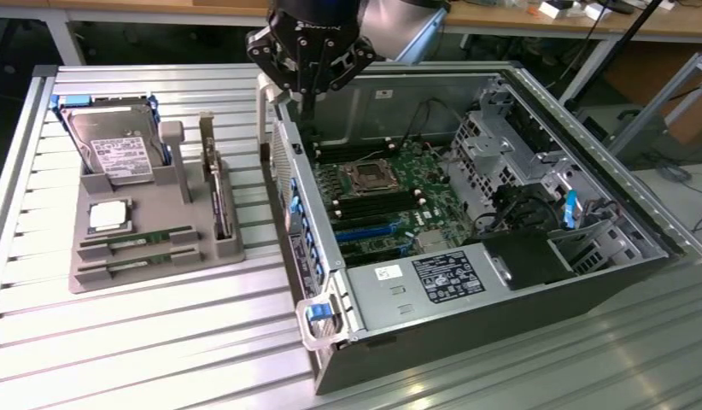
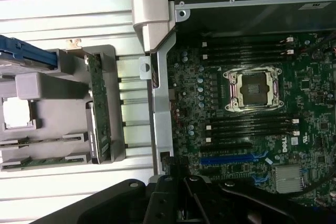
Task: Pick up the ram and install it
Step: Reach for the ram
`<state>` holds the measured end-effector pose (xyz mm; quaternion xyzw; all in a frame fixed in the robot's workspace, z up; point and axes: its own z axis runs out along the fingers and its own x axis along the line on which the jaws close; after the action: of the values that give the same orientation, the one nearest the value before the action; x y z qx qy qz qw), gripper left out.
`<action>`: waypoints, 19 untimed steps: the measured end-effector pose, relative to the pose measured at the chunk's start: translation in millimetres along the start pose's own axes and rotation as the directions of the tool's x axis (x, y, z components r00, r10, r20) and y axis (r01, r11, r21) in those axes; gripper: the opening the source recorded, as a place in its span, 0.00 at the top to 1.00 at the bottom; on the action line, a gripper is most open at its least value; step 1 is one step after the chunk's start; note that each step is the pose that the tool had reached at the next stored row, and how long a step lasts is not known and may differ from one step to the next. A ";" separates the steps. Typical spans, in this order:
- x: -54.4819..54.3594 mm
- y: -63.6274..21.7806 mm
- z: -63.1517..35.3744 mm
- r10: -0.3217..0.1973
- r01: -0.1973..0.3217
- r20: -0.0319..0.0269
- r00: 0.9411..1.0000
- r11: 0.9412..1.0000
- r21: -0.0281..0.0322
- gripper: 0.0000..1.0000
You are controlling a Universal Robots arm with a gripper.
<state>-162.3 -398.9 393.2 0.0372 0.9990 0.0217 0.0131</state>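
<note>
In the exterior view, the ram (image 1: 137,236) lies in a slot of a gray holder (image 1: 180,201), at the holder's end closest to the table's (image 1: 157,342) near edge. Its long side runs along that edge, from the exterior view's left to the exterior view's right. Another stick like it lies just beside it. A silver chip (image 1: 109,216) and a hard drive (image 1: 114,145) sit farther back in the holder. A tall card (image 1: 220,201) stands on edge between the ram and the computer case (image 1: 380,102). The claw (image 1: 309,90) hangs over the case's wall, well apart from the ram. It is pressed together.

In the wrist view, the ram (image 2: 47,160) stands on its long edge in the holder (image 2: 52,90). The tall card (image 2: 98,103) and the case wall (image 2: 160,103) stand between it and the green motherboard (image 2: 220,145). Long black slots lie on both sides of the square socket (image 2: 254,88). The dark claw (image 2: 181,203) is over the board's edge.
</note>
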 end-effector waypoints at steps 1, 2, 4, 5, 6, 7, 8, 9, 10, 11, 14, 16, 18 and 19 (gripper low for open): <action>1.2 -0.1 0.0 0.000 0.000 0.000 1.000 1.000 0.000 0.90; 1.8 -0.1 -0.1 0.000 0.000 0.000 1.000 1.000 0.000 0.90; 3.1 -0.2 -0.1 0.000 0.000 0.000 1.000 1.000 0.000 0.90; 3.7 -0.3 -0.1 0.000 0.000 0.000 1.000 1.000 0.000 0.90; 5.1 -0.4 -0.1 0.000 0.000 0.000 1.000 1.000 0.000 0.90; 6.9 -0.5 -0.2 0.000 0.000 0.000 1.000 1.000 0.000 0.90; 8.5 -0.6 -0.3 0.000 0.000 0.000 1.000 1.000 0.000 0.90; 9.7 -0.8 -0.3 0.000 0.000 0.000 1.000 1.000 0.000 0.90; 12.0 -0.9 -0.4 0.000 0.000 0.000 1.000 1.000 0.000 0.90; 13.8 -1.0 -0.4 0.000 0.000 0.000 1.000 1.000 0.000 0.90; 17.5 -1.3 -0.5 0.000 0.000 0.000 1.000 1.000 0.000 0.90; 19.7 -1.5 -0.6 0.000 0.000 0.000 1.000 1.000 0.000 0.90; 21.1 -1.6 -0.6 0.000 0.000 0.000 1.000 1.000 0.000 0.90; 22.4 -1.7 -0.6 0.000 0.000 0.000 1.000 1.000 0.000 0.90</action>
<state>-184.8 -398.9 393.2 0.0372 0.9990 0.0217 0.0131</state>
